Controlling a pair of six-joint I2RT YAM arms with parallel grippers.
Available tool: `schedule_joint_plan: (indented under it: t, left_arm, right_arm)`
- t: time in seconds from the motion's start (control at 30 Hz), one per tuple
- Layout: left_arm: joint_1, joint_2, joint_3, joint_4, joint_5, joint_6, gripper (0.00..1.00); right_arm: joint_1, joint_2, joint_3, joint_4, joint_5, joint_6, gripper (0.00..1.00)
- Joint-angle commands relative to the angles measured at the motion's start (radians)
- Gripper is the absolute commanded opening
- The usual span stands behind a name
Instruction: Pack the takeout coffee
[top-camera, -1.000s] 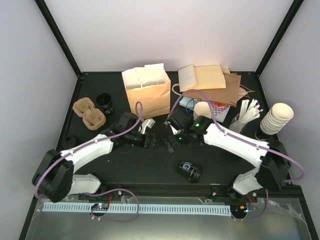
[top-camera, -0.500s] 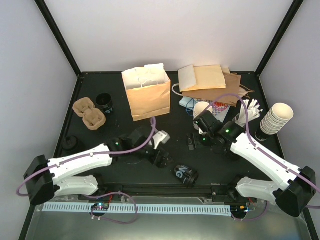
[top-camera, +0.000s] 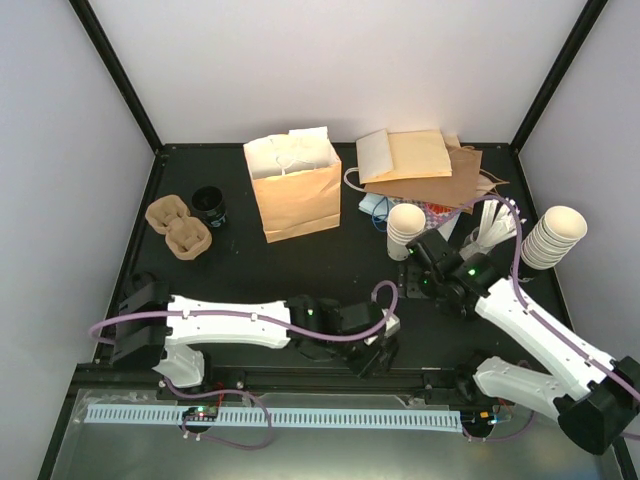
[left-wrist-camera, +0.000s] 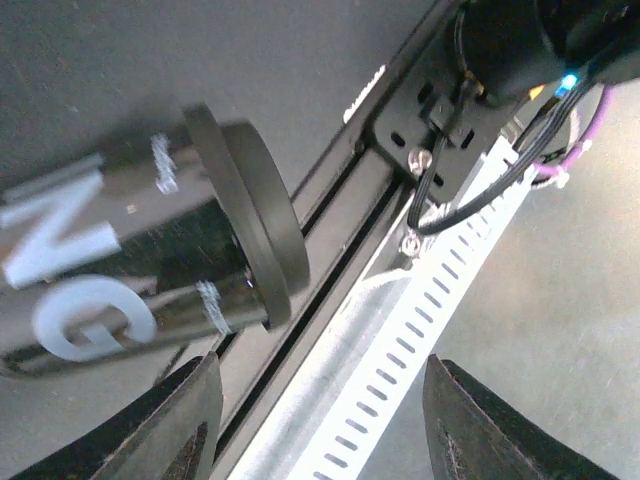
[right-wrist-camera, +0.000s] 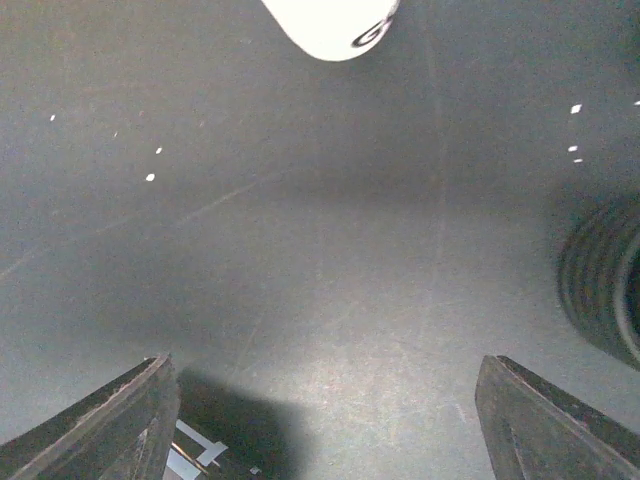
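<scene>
Across the flat black tabletop (top-camera: 330, 270) we see the tall brown paper bag (top-camera: 295, 195) standing open at upper centre. At lower centre, by the black front rail (top-camera: 300, 377), our left gripper (left-wrist-camera: 330, 420) hangs low with its fingers about half open, holding nothing. The takeout coffee (left-wrist-camera: 130, 265), a small dark paper cup with white lettering and a black round plastic lid, lies on its side at the left of the wrist view. It sits just beside the lower-left fingertip, outside the gap, with its lid toward the rail. Our right gripper (right-wrist-camera: 330, 420), right of centre, gapes wide over bare table near a stack of cream cups (top-camera: 405, 222).
</scene>
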Motion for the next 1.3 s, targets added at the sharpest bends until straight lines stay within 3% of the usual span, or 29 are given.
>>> schedule_joint_plan:
  t: [0.0,0.23,0.6,0.97,1.27]
  left_arm:
    - [-0.044,0.042,0.065,-0.053,-0.047,-0.066,0.56]
    - [-0.039,0.138,0.167,-0.125,-0.146,-0.121,0.51]
    - [-0.013,0.256,0.281,-0.236,-0.155,-0.152,0.38]
    - [0.012,0.289,0.281,-0.235,-0.121,-0.160,0.20]
    - [0.035,0.271,0.253,-0.145,-0.087,-0.092,0.14]
  right_arm:
    - [-0.025,-0.074,-0.020,-0.037,0.100,0.060,0.83]
    - [-0.060,-0.138,-0.021,-0.056,0.149,0.095,0.81]
    - [-0.077,-0.151,-0.010,-0.042,0.162,0.080,0.81]
    - [-0.094,-0.149,-0.012,-0.030,0.150,0.063,0.81]
    - [-0.098,-0.128,-0.030,0.013,0.028,-0.013,0.81]
